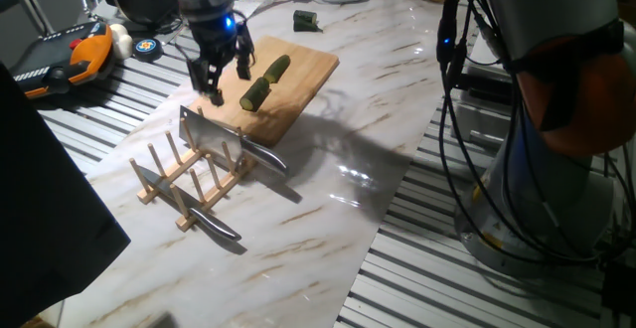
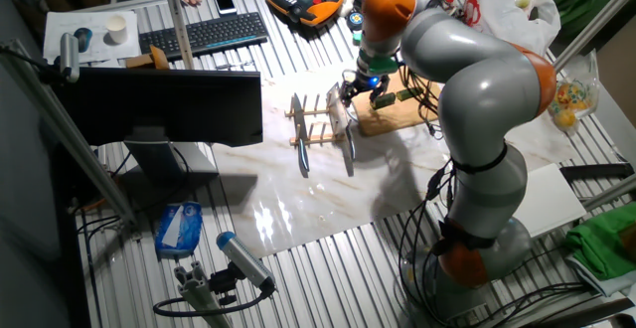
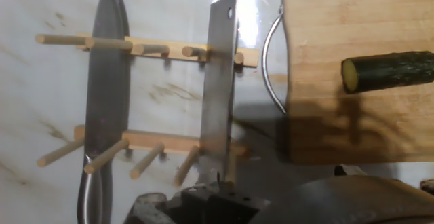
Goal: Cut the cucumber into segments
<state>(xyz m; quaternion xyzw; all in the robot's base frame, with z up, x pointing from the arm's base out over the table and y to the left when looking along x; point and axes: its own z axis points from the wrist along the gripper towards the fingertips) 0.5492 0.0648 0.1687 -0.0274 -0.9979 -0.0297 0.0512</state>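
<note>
- On the wooden board sit two cucumber segments, end to end but apart (pale cut face shows on one in the hand view).
- Gripper hangs over the board's near-left corner, fingers pointing down; it's open.
- Wooden knife rack sits just off the board's end on the marble table.
- Cleaver stands in the rack, with a pointed knife a few pegs over.
- Small dark green stub lies well beyond the board.
</note>
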